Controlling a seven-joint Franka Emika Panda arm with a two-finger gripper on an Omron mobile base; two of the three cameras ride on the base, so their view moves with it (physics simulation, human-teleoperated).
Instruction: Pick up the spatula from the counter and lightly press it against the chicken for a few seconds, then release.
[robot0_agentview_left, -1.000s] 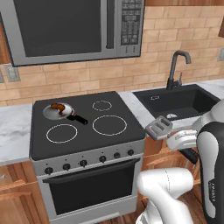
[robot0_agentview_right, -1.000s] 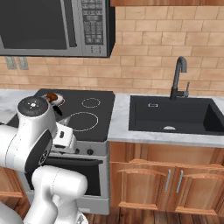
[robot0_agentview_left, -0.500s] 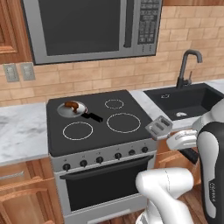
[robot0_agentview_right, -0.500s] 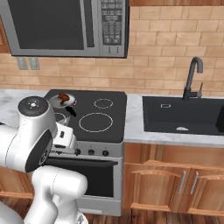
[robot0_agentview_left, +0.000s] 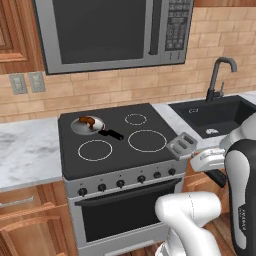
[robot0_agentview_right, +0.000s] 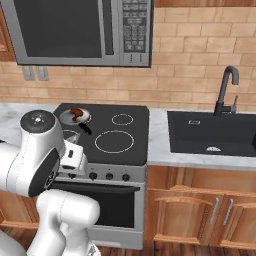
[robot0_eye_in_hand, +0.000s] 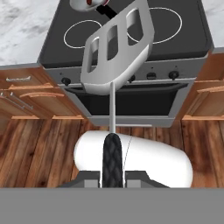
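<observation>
A brown chicken piece (robot0_agentview_left: 88, 120) lies in a small silver pan (robot0_agentview_left: 76, 126), back left on the flat black stove (robot0_agentview_left: 120, 151). A grey slotted spatula (robot0_agentview_left: 182, 145) is near its front right corner.

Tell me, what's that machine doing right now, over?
Pincer shut on spatula, by front right corner of stove. Chicken in pan, back left, untouched. Nothing seen in the way.

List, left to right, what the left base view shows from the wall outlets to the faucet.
wall outlets → pan → spatula → faucet
</observation>
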